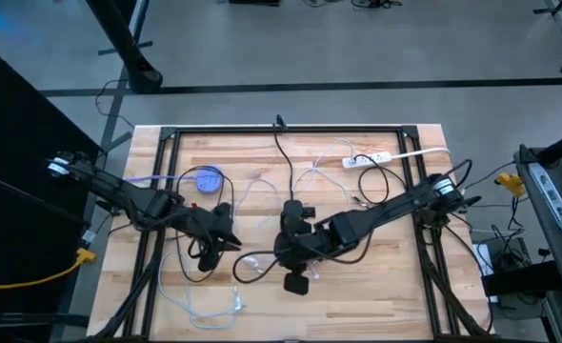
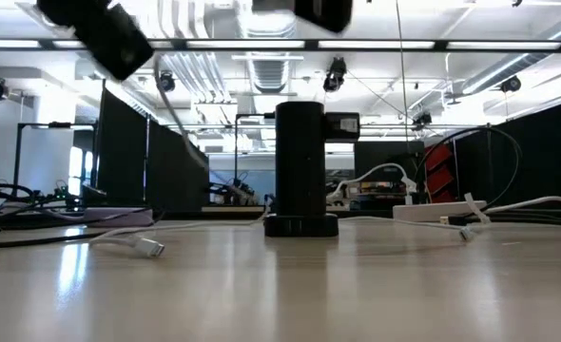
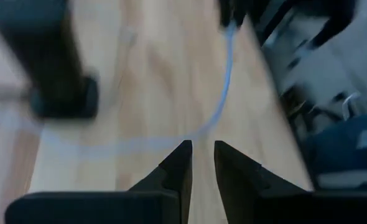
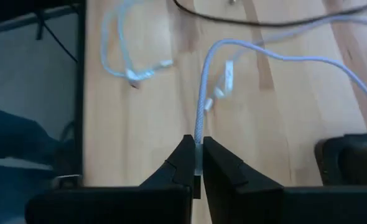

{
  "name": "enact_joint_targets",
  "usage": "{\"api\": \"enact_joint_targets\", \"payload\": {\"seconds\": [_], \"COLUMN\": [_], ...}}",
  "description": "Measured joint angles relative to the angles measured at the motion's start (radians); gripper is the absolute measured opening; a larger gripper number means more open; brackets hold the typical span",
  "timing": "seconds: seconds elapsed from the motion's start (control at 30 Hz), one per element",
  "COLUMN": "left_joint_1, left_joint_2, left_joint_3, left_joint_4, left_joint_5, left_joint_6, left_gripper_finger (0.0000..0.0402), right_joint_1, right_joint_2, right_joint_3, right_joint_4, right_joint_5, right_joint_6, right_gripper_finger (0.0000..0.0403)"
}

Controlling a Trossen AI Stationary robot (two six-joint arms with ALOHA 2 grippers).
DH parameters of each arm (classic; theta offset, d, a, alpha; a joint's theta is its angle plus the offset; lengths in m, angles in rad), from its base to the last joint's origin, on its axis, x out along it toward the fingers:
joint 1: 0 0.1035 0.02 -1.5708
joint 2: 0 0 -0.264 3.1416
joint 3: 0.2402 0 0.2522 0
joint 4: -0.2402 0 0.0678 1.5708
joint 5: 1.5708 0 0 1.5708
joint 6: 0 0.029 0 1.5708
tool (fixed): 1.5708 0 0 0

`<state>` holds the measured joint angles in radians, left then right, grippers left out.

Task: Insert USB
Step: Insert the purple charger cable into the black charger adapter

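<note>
1. High view: both arms meet over the middle of the wooden bench (image 1: 376, 286); the left gripper (image 1: 226, 240) and right gripper (image 1: 287, 250) hang near each other, with white cables looping between them and a white power strip (image 1: 369, 159) at the far side.
2. Low view: a black upright cylinder (image 2: 300, 167) stands mid-bench; a USB plug (image 2: 150, 248) lies flat on the wood.
3. Left wrist view: left gripper (image 3: 200, 163) slightly spread, holding nothing, above a pale cable (image 3: 218, 106).
4. Right wrist view: right gripper (image 4: 197, 163) pinches a white braided cable (image 4: 201, 106).
</note>
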<state>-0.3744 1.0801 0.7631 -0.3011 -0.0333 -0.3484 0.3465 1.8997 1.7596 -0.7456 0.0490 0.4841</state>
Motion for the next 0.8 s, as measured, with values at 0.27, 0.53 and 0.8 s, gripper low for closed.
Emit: {"api": "enact_joint_targets", "payload": {"seconds": [0.27,0.53,0.8], "left_joint_1": [0.001,0.001,-0.001], "left_joint_2": [0.040,0.098,0.135], "left_joint_3": [0.052,0.070,0.074], "left_joint_4": [0.053,0.074,0.048], "left_joint_5": [0.051,0.111,0.112], "left_joint_6": [0.121,0.106,0.090], "left_gripper_finger": [0.0081,0.0172,0.0227], "right_joint_1": [-0.014,-0.014,0.033], "right_joint_2": [0.060,0.070,0.069], "right_joint_3": [0.187,0.214,0.200], "right_joint_4": [-0.030,-0.043,-0.211], "right_joint_5": [-0.002,0.029,0.030], "right_joint_6": [-0.023,-0.041,-0.135], "right_gripper_finger": [0.0001,0.0000,0.0002]}}
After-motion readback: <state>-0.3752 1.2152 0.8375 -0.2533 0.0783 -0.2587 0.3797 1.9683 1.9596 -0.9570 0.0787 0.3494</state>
